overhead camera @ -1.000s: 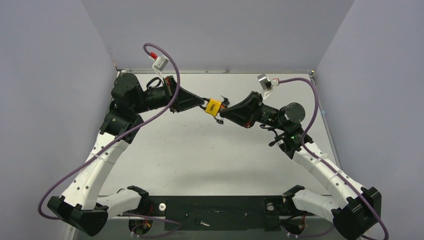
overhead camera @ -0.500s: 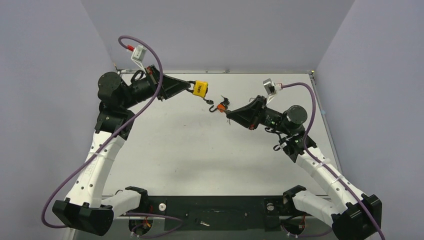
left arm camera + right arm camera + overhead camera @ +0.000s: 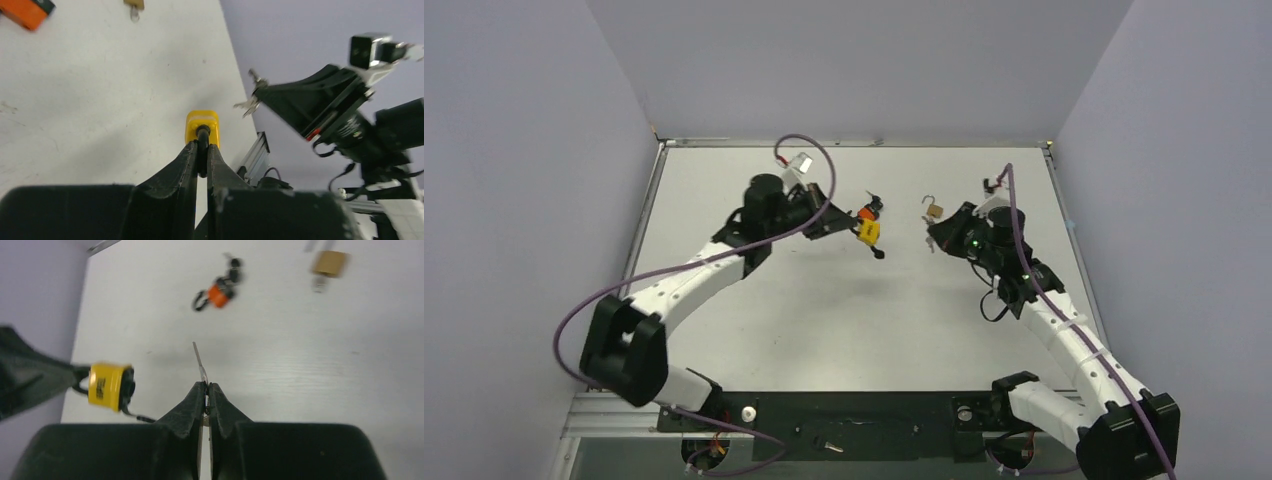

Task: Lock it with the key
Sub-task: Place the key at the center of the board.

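Observation:
My left gripper [image 3: 202,146] is shut on the black shackle of a yellow padlock [image 3: 202,126] and holds it above the table; in the top view the left gripper [image 3: 852,226] has the padlock [image 3: 869,233] near the table's middle. My right gripper [image 3: 206,385] is shut on a silver key [image 3: 200,360] whose blade points forward, with more keys dangling below. In the top view the right gripper [image 3: 935,238] is a short way right of the padlock, with a gap between them. The yellow padlock [image 3: 107,386] shows left of the key in the right wrist view.
An orange padlock [image 3: 865,211] with a black key bunch lies on the table just behind the yellow one, also in the right wrist view [image 3: 219,294]. A small brass padlock [image 3: 934,210] with an open shackle lies by the right gripper. Purple walls enclose the table.
The left arm swung the yellow padlock from the back left toward the table's middle. The right gripper drew back to the right with the key. Padlock and key are apart.

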Controlling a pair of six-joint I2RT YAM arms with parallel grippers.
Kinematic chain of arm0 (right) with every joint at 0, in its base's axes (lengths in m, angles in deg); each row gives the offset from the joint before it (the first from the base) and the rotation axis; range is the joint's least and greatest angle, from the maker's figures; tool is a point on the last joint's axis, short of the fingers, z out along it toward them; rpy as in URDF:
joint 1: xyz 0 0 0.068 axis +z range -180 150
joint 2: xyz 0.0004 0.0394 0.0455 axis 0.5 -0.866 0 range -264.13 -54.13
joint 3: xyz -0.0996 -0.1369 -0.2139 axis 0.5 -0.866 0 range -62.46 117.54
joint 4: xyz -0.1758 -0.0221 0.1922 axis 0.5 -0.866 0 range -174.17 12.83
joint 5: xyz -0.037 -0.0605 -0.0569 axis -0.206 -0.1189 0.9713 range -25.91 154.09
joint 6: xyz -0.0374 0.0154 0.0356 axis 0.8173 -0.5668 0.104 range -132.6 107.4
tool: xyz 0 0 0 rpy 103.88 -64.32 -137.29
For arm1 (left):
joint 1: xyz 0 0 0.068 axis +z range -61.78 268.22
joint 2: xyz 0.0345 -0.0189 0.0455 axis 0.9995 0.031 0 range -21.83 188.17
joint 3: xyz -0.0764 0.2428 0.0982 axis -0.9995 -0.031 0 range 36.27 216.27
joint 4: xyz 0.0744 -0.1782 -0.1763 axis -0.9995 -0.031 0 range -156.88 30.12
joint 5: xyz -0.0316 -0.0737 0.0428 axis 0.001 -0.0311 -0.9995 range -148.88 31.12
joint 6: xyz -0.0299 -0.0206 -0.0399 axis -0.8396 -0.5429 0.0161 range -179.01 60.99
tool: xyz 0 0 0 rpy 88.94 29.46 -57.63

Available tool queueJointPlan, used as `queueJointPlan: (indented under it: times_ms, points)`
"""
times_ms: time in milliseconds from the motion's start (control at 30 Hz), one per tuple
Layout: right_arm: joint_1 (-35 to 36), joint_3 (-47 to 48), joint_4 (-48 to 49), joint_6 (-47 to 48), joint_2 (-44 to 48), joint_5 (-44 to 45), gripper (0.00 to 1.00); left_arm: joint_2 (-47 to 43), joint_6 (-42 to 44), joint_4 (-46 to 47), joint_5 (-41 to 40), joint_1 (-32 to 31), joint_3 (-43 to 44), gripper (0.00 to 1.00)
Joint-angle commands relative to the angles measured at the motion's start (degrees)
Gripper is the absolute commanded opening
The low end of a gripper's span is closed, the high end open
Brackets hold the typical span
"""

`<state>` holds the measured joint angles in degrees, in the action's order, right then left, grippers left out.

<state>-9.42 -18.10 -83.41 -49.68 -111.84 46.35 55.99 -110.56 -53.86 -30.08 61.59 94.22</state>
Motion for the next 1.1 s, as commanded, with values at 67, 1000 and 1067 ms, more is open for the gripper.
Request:
queueJointPlan:
  times_ms: [67,1000,1067]
  points:
    - [-18.2,-2.8,-14.8,-4.1,1.1,16.7,0.0,22.6,-3.8,18.8,-6.3,-12.9,9.7,0.0]
    - [-23.8,-10.8,-10.6,-3.7,-11.1,21.8,0.21,60.5,-5.0,6.6,-12.5,-24.3,43.7,0.33]
    - [-22.8,-9.3,-10.9,-3.6,-12.2,22.1,0.24,59.5,-3.7,4.6,-13.3,-24.0,43.7,0.37]
